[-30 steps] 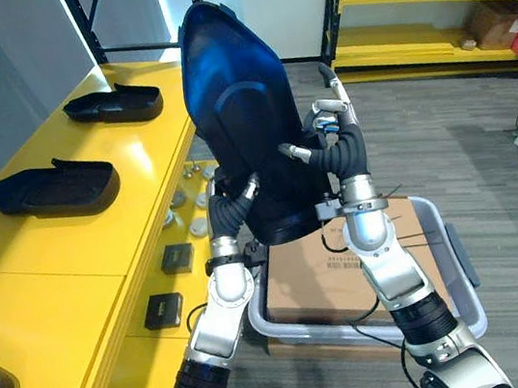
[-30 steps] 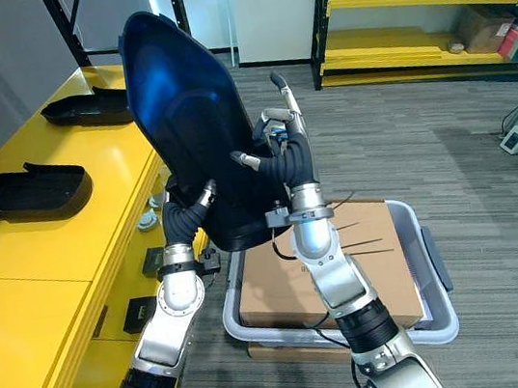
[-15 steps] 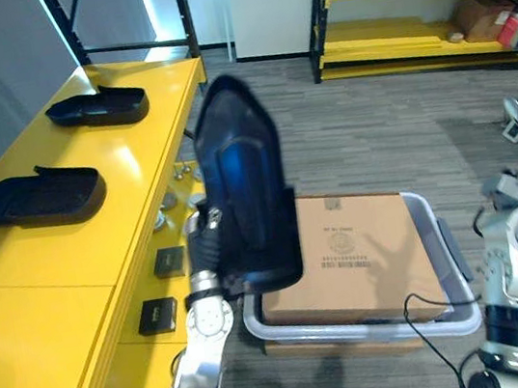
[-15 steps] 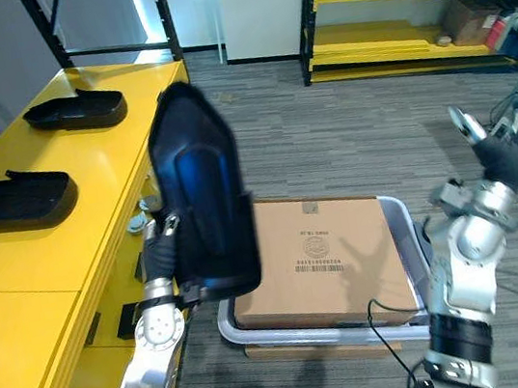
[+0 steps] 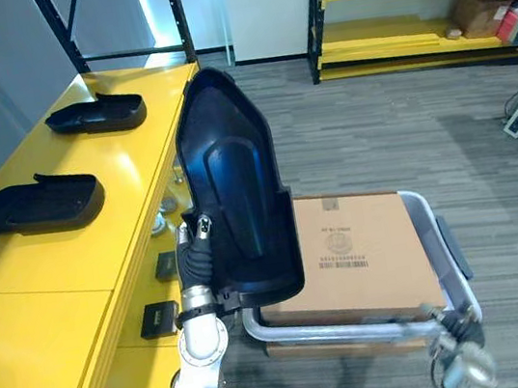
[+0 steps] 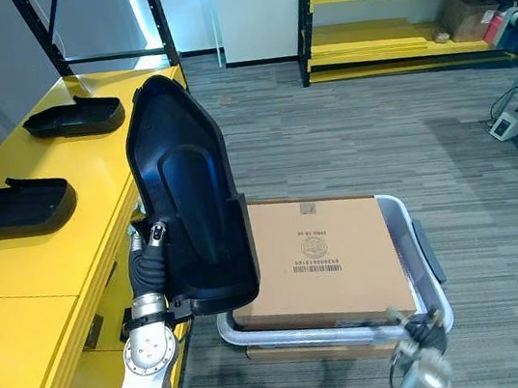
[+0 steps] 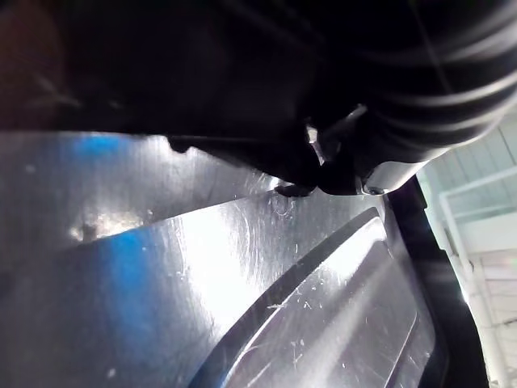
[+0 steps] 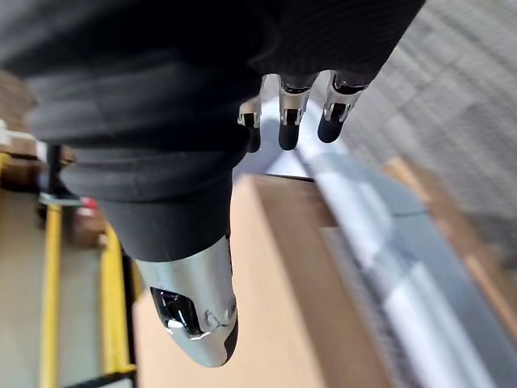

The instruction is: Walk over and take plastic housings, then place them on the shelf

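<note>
Since half a second ago the right hand (image 8: 292,121) has dropped from out on the right to low at the near right, fingers loosely straight, holding nothing. The left hand (image 5: 197,254) still holds the housing (image 5: 239,187) so its hollow side faces the camera. It stands upright over the grey bin (image 5: 338,331)'s near left corner, lower part of its left edge pinched between thumb and fingers. It's glossy black with a rounded top. That makes four housings: this one, plus the near housing, far housing and a partly seen one on the yellow table (image 5: 82,250). There's one cardboard box (image 5: 361,257) with a barcode label, text unreadable.
</note>
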